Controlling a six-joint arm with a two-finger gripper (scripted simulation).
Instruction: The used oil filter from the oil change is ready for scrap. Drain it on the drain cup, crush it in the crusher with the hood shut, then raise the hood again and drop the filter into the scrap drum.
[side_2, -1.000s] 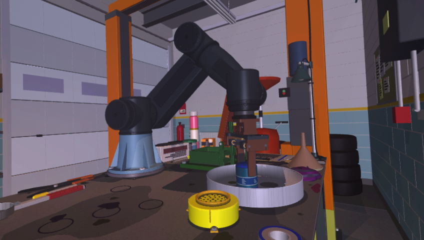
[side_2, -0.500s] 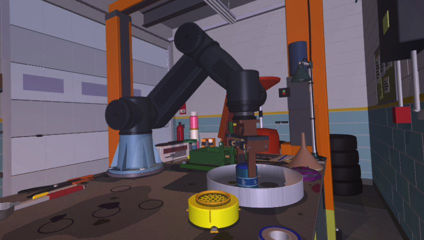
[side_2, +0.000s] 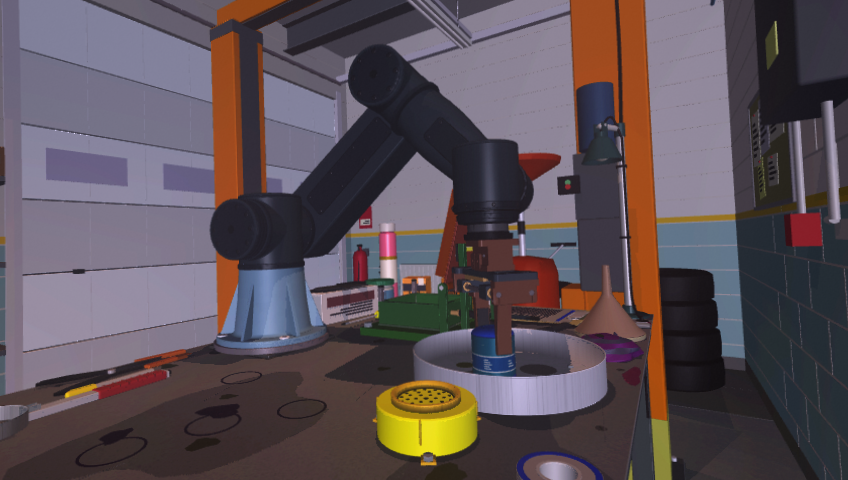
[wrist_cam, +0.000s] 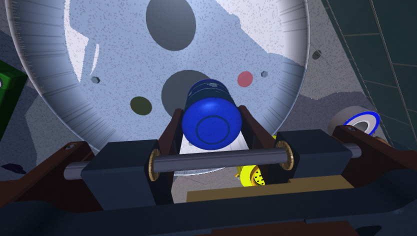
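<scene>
The blue oil filter [side_2: 493, 351] [wrist_cam: 211, 117] stands upright inside the wide, shallow grey scrap drum [side_2: 510, 370] [wrist_cam: 158, 67], near its middle. The yellow drain cup [side_2: 426, 417] [wrist_cam: 253, 176] with a perforated top sits on the bench in front of the drum. The green crusher [side_2: 418, 309] stands behind the drum, toward the arm's base. My gripper [side_2: 498, 348] [wrist_cam: 210, 125] reaches straight down into the drum and is closed around the oil filter's body.
A brown funnel [side_2: 608, 306] and a purple coil [side_2: 616, 347] lie right of the drum near the bench's edge. A blue-rimmed roll [side_2: 556, 468] [wrist_cam: 355, 122] sits at the front edge. Hand tools [side_2: 113, 380] lie at the bench's left, and an orange post [side_2: 637, 178] rises at right.
</scene>
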